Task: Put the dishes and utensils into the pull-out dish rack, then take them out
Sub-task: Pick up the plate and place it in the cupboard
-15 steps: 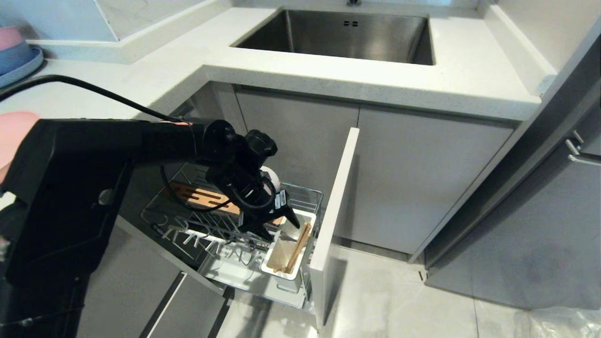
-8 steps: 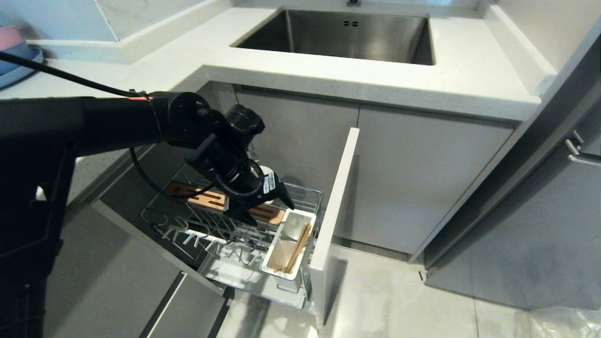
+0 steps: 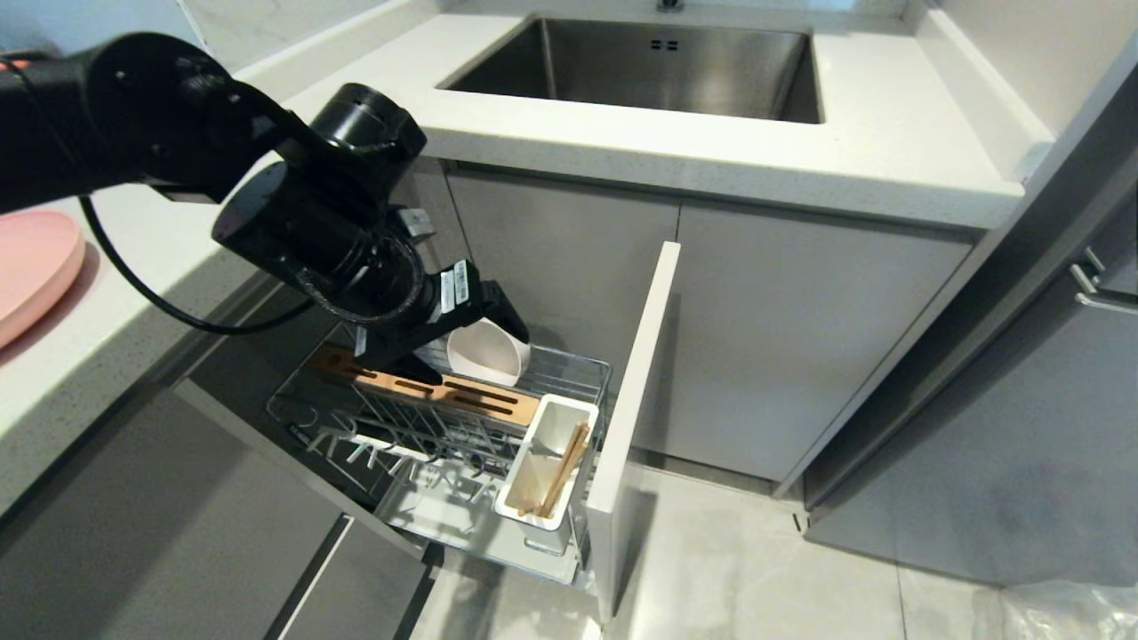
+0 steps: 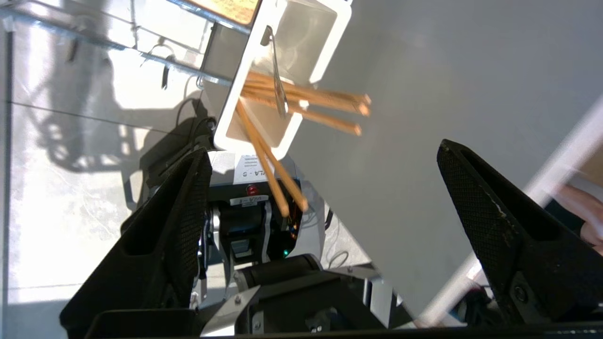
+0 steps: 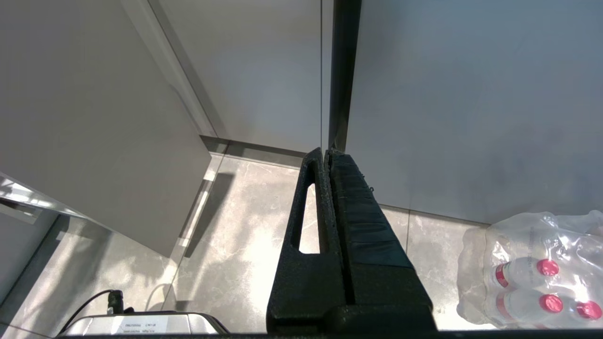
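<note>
1. Pink plate (image 3: 31, 267) sits on the counter, well left of the left gripper (image 3: 462, 333).
2. Left gripper hangs wide open, empty, above the rack (image 3: 391, 427).
3. Cream bowl (image 3: 486, 354) just beside it; chopsticks (image 3: 562, 469) and spoon (image 4: 278, 84) below, in the caddy (image 3: 569, 422).
4. Right gripper (image 5: 330, 155) parked, fingers pressed together.

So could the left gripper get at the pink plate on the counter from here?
Probably yes. The left gripper is open and empty above the rack, beside the bowl. The pink plate lies flat on the counter, nothing on it, at this arm's side.

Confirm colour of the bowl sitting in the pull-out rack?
Cream-white bowl, clearest in the head view.
</note>
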